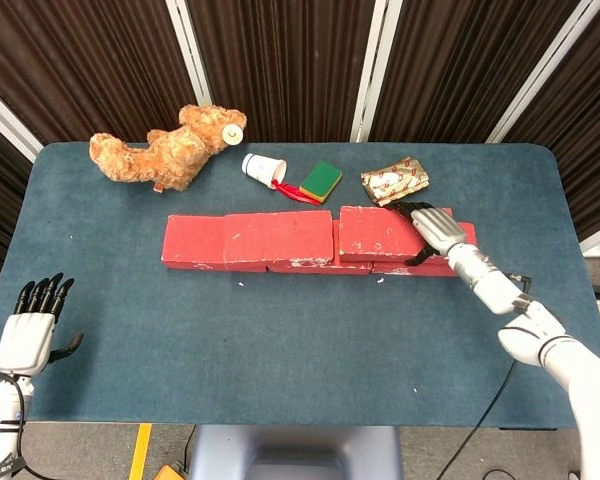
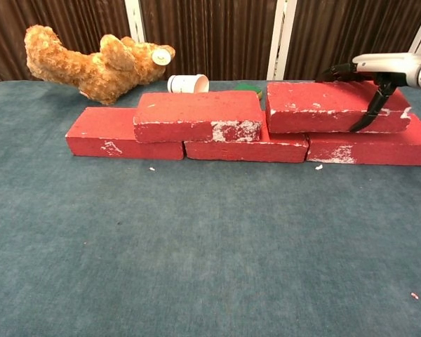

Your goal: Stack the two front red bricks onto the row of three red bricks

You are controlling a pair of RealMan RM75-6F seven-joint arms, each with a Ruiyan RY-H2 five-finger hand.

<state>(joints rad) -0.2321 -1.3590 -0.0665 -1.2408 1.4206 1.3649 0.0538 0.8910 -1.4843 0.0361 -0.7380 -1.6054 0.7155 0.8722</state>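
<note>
— What lies behind the bricks?

— Along the upper middle of the head view: a teddy bear (image 1: pixel 168 150) on its side, a tipped paper cup (image 1: pixel 263 168), a green and yellow sponge (image 1: pixel 322 180) and a crumpled printed wrapper (image 1: pixel 395 180). None touches the row of three red bricks (image 1: pixel 202 242).

— And the stacked ones?

— The left upper brick (image 1: pixel 278 236) sits over the row's left seam. The right upper brick (image 1: pixel 378 231) rests over the right seam, just beside it, with the right hand (image 1: pixel 430 229) gripping its right end, fingers over the top, thumb on the front face.

— The other hand?

— The left hand (image 1: pixel 27 325) is spread and empty at the head view's lower left; the chest view misses it, and there the bricks nearly hide the sponge.
</note>
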